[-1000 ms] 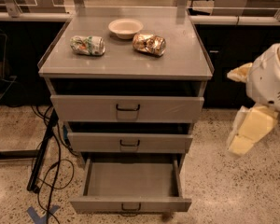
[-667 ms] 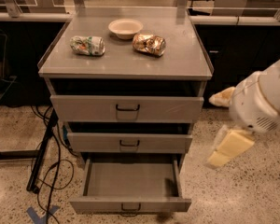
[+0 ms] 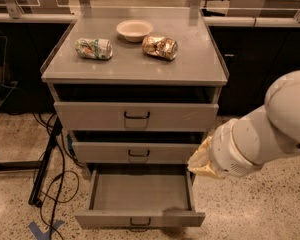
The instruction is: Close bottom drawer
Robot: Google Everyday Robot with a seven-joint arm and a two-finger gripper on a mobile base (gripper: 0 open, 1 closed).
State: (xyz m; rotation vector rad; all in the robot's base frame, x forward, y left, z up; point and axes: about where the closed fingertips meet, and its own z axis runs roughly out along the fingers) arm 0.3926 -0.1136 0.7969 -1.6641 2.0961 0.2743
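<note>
Grey metal bottom drawer (image 3: 110,218), lowest of three, sat pulled out at 6 o'clock. Cream gripper (image 3: 201,160) hung at its 2 o'clock, mostly hidden by arm; grasp state untellable. Needed: square push near small black handle (image 3: 140,221), straight inward.

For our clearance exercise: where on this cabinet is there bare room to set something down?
The cabinet top is bare along its front, ahead of the green packet, bowl and gold packet; the tray of the bottom drawer is bare too. The back row is bare on both sides of the bowl. The end effector hangs by that drawer's right side.
</note>
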